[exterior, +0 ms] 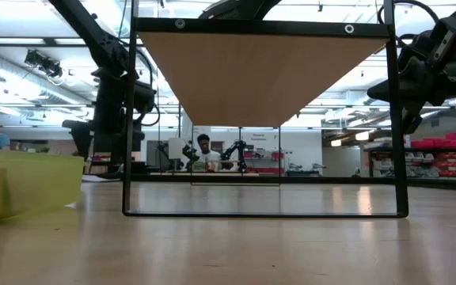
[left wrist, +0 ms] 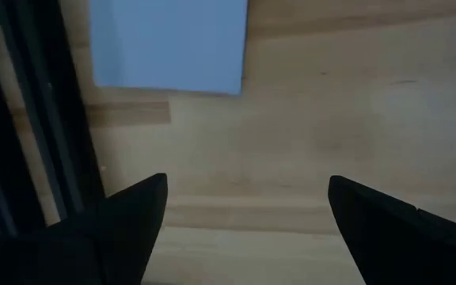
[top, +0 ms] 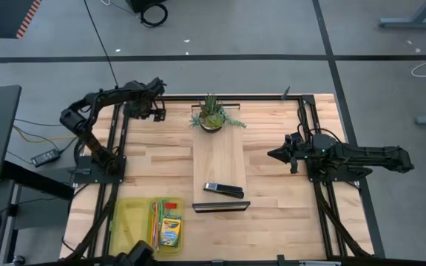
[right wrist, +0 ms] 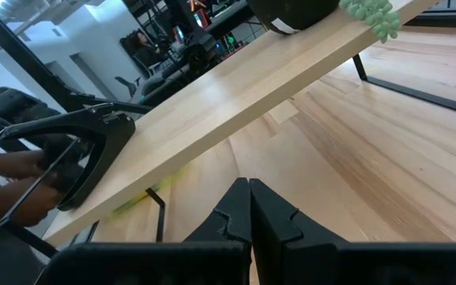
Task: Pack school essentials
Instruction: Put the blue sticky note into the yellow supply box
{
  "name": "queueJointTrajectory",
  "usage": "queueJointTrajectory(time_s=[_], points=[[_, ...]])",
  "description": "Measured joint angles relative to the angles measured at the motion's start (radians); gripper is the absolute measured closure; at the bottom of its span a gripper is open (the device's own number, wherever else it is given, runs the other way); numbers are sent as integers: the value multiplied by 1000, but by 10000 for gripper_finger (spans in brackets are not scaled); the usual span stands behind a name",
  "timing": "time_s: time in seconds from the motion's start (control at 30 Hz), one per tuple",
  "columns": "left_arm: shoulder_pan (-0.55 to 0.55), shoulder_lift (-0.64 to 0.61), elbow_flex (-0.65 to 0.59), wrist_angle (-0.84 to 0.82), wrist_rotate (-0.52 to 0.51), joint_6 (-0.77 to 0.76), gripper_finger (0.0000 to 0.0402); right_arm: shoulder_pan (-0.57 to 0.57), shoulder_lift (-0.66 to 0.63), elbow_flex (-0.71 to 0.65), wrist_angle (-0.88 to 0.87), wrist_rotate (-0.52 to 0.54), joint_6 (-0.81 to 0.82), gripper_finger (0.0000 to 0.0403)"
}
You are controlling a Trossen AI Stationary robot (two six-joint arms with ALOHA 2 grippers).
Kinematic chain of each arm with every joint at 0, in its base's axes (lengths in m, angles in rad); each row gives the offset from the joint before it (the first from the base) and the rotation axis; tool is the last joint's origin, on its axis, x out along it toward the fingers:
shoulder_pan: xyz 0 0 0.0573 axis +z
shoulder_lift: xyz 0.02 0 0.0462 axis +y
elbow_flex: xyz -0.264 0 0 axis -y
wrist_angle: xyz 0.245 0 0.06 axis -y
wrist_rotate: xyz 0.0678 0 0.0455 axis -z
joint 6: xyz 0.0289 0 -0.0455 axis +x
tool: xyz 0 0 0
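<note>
Black fingers of the left gripper (left wrist: 244, 229) stand spread wide and empty, hovering over bare wood at the far left corner of the table (top: 154, 159). Just ahead of them in the left wrist view lies the pad (left wrist: 169, 43), pale blue, flat on the wood beside the dark frame rail.

Right gripper (top: 278, 154): fingers pressed together, nothing between them, held at the right side of the table and pointing toward the raised shelf (top: 219, 166). It waits.

Shelf holds the plant (top: 211, 114) at its far end and the black stapler (top: 223, 190) at its near end (neither is for packing).

Yellow tray (top: 128, 222), near left corner: crayon box (top: 171, 230) and a bundle of pens (top: 156, 218) lie inside, long axes running front to back. Scissors, pencil and eraser cannot be made out.

Judgement: the pad is the one item outside the tray, and the left arm is much the nearer. The pad lies beyond the fingertips and left of the jaw gap's middle, so a short reach forward, left and down should bring it within the jaws. The tray sits well apart, along the same left side.
</note>
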Motion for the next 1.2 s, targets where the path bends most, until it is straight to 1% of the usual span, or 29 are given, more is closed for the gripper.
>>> queueJointTrajectory(time_s=[0.23, 0.37, 0.67, 0.8, 0.87, 0.93, 1.07, 1.13, 1.2], points=[[38, 61, 124, -9, 1, 3, 54, 0, 0, 0, 0, 0, 0, 397], [39, 103, 173, -7, 6, 50, 54, 0, 0, 0, 0, 0, 0, 397], [19, 105, 183, 11, 16, 224, 52, 0, 0, 0, 0, 0, 0, 397], [22, 105, 183, 41, 5, 231, 52, 0, 0, 0, 0, 0, 0, 397], [21, 105, 183, 51, 19, 235, 51, 0, 0, 0, 0, 0, 0, 397], [17, 105, 183, 36, 30, 214, 52, 0, 0, 0, 0, 0, 0, 397], [41, 116, 184, 5, 43, 39, 52, 0, 0, 0, 0, 0, 0, 397], [79, 129, 184, -22, 81, -11, 52, 0, 0, 0, 0, 0, 0, 397], [110, 144, 184, -21, 116, -26, 52, 0, 0, 0, 0, 0, 0, 397]])
